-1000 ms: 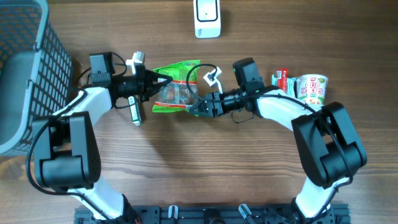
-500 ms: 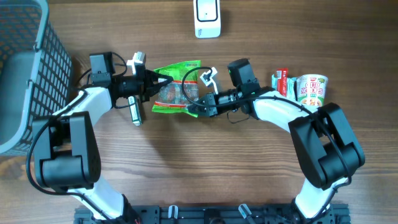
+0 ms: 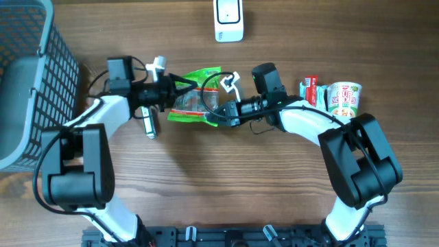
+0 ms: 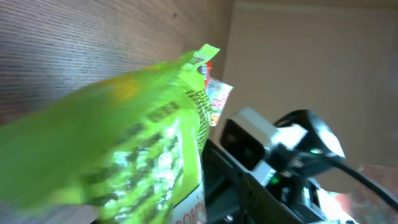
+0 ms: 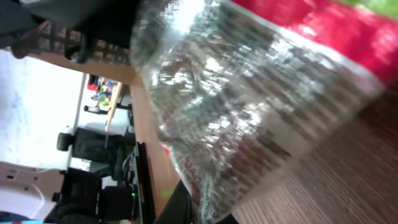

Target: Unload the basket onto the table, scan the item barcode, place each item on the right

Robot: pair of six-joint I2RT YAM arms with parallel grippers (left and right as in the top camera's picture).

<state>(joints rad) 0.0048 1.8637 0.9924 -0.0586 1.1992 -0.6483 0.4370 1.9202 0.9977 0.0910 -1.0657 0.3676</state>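
Green bag (image 3: 195, 96) between 2 grippers at mid-table (image 3: 226, 185), short of the white scanner (image 3: 228, 19).
The right gripper (image 3: 219, 118) has its jaws closed together on the bag's lower right corner; in the right wrist view the clear, crinkled part of the bag fills the middle of the frame right up to the camera. The left gripper (image 3: 168, 92) sits at the bag's left edge, but whether its jaws are apart or together cannot be told: the left wrist view is blurred green wrapper with no fingers showing. The scanner lies at the far edge of the table, well apart from the bag. A grey basket (image 3: 27, 75) stands at the left edge. A red packet (image 3: 310, 88) and a noodle cup (image 3: 343, 98) sit side by side to the right of the right arm.
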